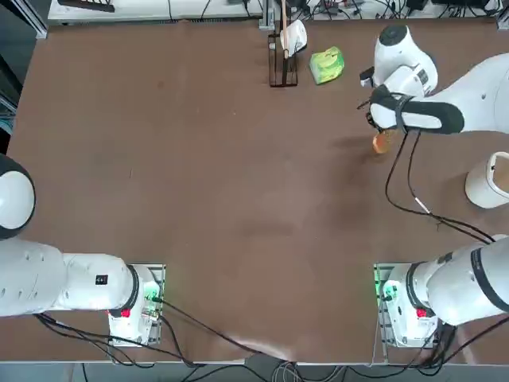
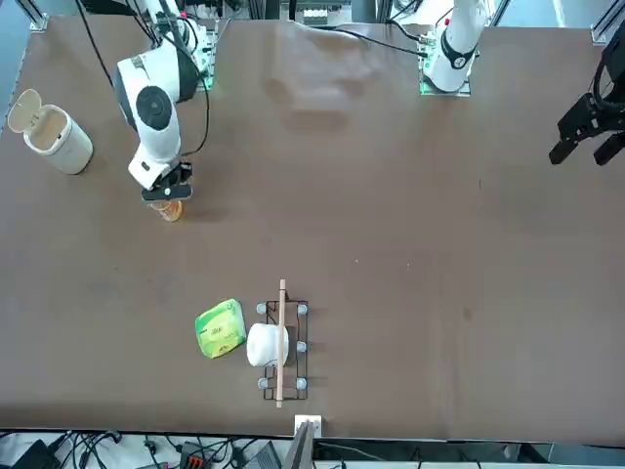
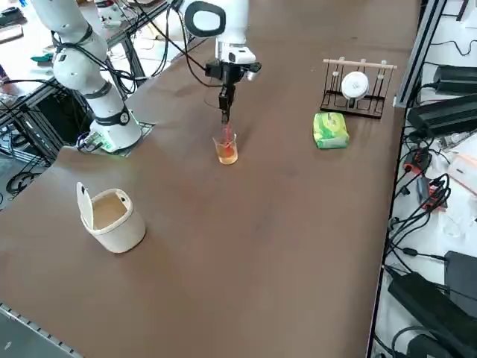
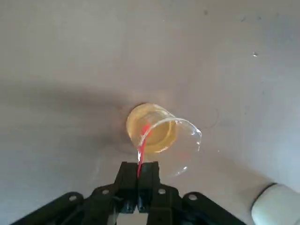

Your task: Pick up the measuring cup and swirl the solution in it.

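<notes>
Measuring cup (image 4: 190, 133) to the left of the white bin (image 3: 123, 227) and a little farther out from the robot's bases, below the right gripper (image 4: 139, 166). Pincer closed, tips together on a thin red strip (image 4: 143, 140) that runs down into the cup; whether they also pinch the cup's wall, cannot tell. Contact made with the red strip, I judge; lift not evident, swirl yet to be done. Cup clear, thin-walled, open-mouthed, seemingly leaning slightly. Solution (image 4: 161, 140) amber-orange, shallow, in the lower part; no spill seen. Slosh a risk if swirled hard.
</notes>
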{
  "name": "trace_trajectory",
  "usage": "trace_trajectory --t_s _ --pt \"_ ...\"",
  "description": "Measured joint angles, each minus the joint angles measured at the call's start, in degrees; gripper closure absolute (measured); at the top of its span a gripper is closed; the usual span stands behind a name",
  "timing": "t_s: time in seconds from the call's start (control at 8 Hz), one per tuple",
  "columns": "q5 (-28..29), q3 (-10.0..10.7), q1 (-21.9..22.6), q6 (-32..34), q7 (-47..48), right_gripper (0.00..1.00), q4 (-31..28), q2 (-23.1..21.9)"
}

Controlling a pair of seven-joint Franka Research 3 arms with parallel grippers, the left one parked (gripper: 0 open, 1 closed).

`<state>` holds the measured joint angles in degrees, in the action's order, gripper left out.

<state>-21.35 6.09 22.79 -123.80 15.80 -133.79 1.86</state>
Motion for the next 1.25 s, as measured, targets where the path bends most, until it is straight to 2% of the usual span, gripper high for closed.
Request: trace_trajectory --t_s 0.38,0.75,1.25 --pt "0.2 0.2 -3.0 0.6 -8.4 0.98 0.0 0.9" --pt "1.3 0.2 -4.4 0.5 -9.9 0.98 2.9 2.6" --pt "11.5 0.2 -4.6 1.6 -10.4 0.98 6.8 5.2"
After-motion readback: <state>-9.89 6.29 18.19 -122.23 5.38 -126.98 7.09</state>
